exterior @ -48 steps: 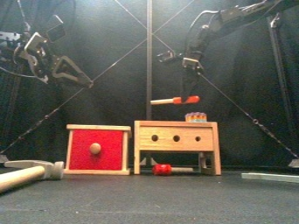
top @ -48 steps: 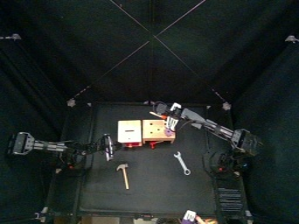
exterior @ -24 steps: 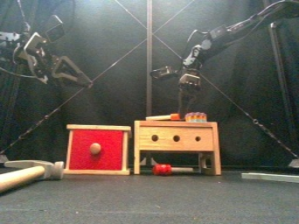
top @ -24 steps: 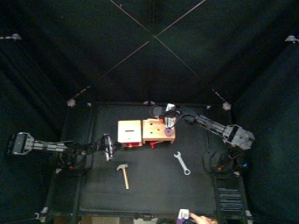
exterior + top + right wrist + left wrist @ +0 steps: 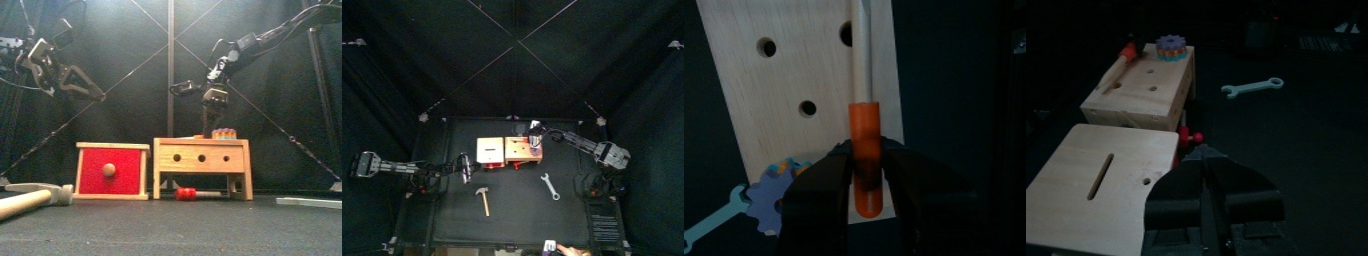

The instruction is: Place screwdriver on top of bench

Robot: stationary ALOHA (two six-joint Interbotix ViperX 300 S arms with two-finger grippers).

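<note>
The bench (image 5: 798, 75) under my right gripper (image 5: 867, 190) looks like pale, smooth, unvarnished wood with faint grain and 3 drilled holes. The screwdriver (image 5: 866, 150) between my jaws has a matt orange-red handle and a pale, smooth shaft, wood or plastic I cannot tell. My jaws look like dull black plastic. Beside the bench, the red-faced box (image 5: 112, 170) is the same pale wood with a textured, felt-like front. The table (image 5: 174, 225) is matt black, slightly rough.
</note>
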